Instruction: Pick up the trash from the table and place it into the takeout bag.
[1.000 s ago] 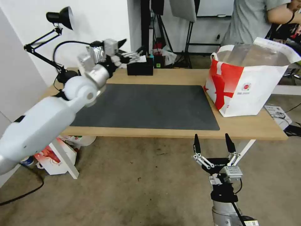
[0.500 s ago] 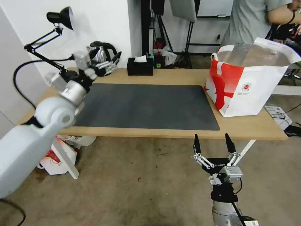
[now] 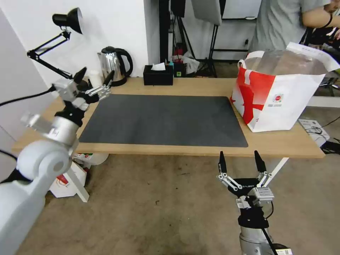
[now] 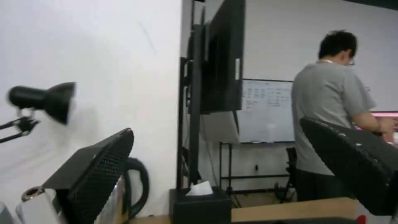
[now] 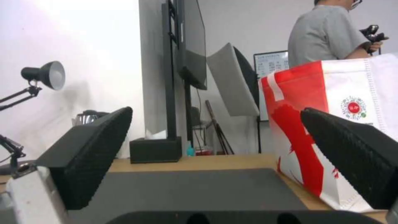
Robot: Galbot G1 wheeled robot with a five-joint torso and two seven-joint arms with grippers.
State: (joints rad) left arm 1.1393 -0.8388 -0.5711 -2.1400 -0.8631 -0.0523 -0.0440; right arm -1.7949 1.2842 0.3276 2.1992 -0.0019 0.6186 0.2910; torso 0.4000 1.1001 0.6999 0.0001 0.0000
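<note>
Your tabletop (image 3: 276,143) looks cleared — no trash on it, so it is presumably inside the takeout bag (image 3: 279,99) at its right end. Left tool (image 3: 94,78) spread over the left edge; right tool (image 3: 240,163) spread, parked low.

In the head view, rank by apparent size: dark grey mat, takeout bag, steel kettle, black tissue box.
1. Dark grey mat, largest.
2. Takeout bag.
3. Steel kettle.
4. Black tissue box, smallest.
</note>
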